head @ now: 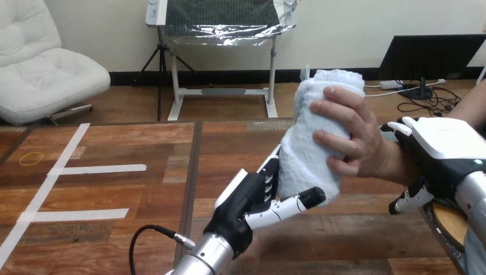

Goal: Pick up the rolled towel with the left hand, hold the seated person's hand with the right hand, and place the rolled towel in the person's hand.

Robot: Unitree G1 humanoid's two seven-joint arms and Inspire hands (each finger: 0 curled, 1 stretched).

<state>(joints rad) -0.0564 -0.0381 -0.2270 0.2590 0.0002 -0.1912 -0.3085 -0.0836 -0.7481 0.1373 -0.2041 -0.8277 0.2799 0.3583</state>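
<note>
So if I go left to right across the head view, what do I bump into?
white tape strips → left robot hand → rolled towel → person's hand → right robot hand

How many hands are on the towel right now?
2: the robot's left hand at the lower end of the towel, and the person's hand wrapped round its right side.
</note>
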